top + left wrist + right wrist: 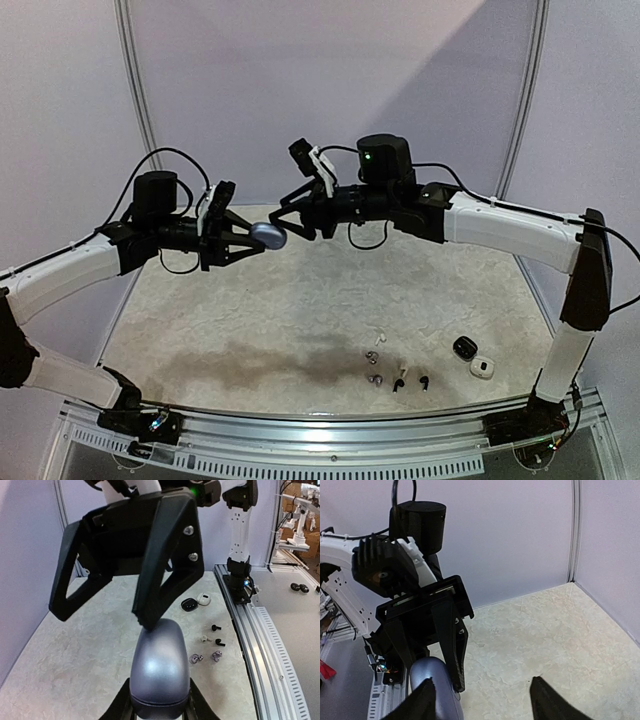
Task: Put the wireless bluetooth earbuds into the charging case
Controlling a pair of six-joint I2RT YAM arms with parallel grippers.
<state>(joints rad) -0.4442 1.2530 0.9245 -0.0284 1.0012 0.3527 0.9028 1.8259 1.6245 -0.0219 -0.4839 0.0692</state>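
Observation:
My left gripper (pixel 260 241) is shut on a blue-grey charging case (pixel 268 236), held in the air over the back of the table. In the left wrist view the case (pixel 160 665) sits lengthwise between my jaws (pixel 160 707) with its lid closed. My right gripper (pixel 285 228) faces it, open. One right fingertip (pixel 146 621) rests at the case's far end, and the other stands well to the side. In the right wrist view the case (pixel 432 682) lies beside my left-hand finger, the gap (pixel 482 690) otherwise empty. Several earbuds (pixel 398 376) lie loose at the front right (pixel 215 641).
A black case (pixel 464 347) and a white case (pixel 482 367) lie right of the earbuds, also visible in the left wrist view as the black case (pixel 188 604) and the white case (pixel 203 598). The metal rail (pixel 330 432) edges the table front. Walls close the back and sides.

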